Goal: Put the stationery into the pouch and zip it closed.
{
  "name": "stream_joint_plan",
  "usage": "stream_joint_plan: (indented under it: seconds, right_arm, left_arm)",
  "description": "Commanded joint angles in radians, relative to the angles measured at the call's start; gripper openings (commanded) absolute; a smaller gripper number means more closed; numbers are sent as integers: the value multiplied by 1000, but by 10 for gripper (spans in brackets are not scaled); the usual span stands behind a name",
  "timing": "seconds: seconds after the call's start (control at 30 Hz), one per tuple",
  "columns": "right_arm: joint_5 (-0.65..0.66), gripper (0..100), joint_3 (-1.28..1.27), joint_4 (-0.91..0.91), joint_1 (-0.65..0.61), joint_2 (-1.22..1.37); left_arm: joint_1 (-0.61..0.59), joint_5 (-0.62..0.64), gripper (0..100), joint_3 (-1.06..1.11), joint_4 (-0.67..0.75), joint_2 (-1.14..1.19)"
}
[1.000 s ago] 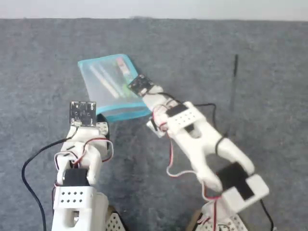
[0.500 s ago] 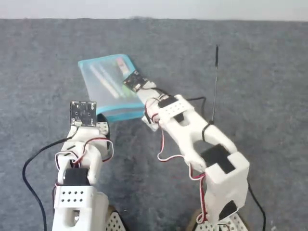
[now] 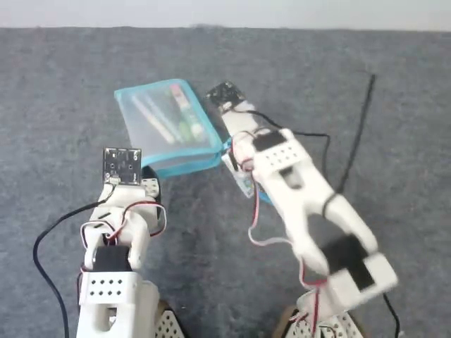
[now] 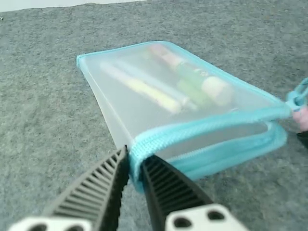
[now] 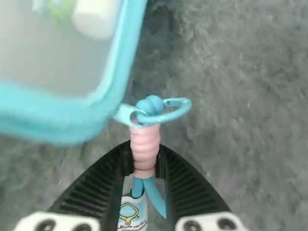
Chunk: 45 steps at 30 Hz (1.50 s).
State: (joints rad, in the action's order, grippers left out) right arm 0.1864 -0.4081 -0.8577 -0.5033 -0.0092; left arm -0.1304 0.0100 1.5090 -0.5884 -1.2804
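Observation:
The clear pouch (image 3: 163, 128) with turquoise trim lies on the grey mat, with several pens (image 3: 171, 113) inside it. In the left wrist view the pouch (image 4: 144, 110) sits just ahead, and my left gripper (image 4: 133, 167) is shut on the near corner of its zip edge (image 4: 192, 130). At the pouch's other near corner, my right gripper (image 5: 144, 156) is shut on the pink zip pull (image 5: 144, 147), which hangs from a turquoise ring (image 5: 163, 109). The same pull (image 4: 299, 103) shows in the left wrist view. From above, the right arm (image 3: 278, 165) stands just right of the pouch.
A grey felt mat (image 3: 63, 84) covers the table up to a pale wall (image 3: 225, 13) at the back. A black cable (image 3: 356, 141) trails over the mat to the right of the right arm. The left arm (image 3: 116, 232) stands near the pouch's near left corner.
The right arm has shut its gripper on the zip pull and risen a little. The left arm has kept still on the corner.

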Motion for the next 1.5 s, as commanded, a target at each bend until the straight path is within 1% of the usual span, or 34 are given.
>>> stream_joint_plan:
  seconds: [0.0, 0.17, 0.23, 0.3, 0.33, 0.43, 0.53, 0.63, 0.7, 0.8, 0.9, 1.03, 1.1, 1.13, 1.2, 1.27, 1.33, 1.47]
  right_arm:
    - [-9, 7, -89, -10, 10, -272]
    - [-8, 7, -245, -35, 4, -582]
    - [6, 7, -284, -68, -30, -694]
    - [55, 7, -299, -122, -88, -792]
    - [81, 7, -299, -151, -128, -842]
    - [133, 7, -296, -209, -248, -957]
    - [140, 7, -296, -243, -352, -998]
    - [173, 7, -301, -252, -420, -993]
    - [203, 7, -301, -252, -453, -981]
    - [210, 7, -299, -245, -512, -957]
    - [212, 7, -296, -255, -559, -941]
    - [204, 36, -304, -361, -536, -918]
    - [203, 82, -325, -415, -479, -903]
    - [201, 102, -345, -421, -426, -897]
    - [181, 131, -393, -412, -309, -885]
    - [163, 136, -456, -389, -222, -872]
    - [160, 136, -512, -375, -186, -855]
    - [160, 136, -554, -325, -179, -817]
  left_arm:
    - [6, -25, 12, -2, 34, 2]
    - [8, -25, 12, -2, 34, 8]
    - [8, -26, 12, -2, 34, 8]
    - [9, -37, 12, -2, 34, 8]
    - [14, -61, 12, -2, 34, 8]
    - [72, -118, 12, 5, 29, 8]
    - [135, -157, 12, 22, 25, 3]
    - [186, -172, 12, 18, -8, 2]
    - [199, -167, 12, 15, -9, 2]
    - [204, -161, 12, -2, -12, 6]
    - [201, -129, 12, -2, -11, 3]
    - [196, -124, 12, -4, -11, 2]
    - [195, -104, 12, -4, -11, 2]
    - [193, -89, 12, -5, -11, 2]
    - [167, -68, 12, -18, -12, 2]
    - [117, -40, 12, -31, -12, 2]
    - [61, -8, 12, -42, -11, 2]
    - [-6, 49, 12, -53, -9, 2]
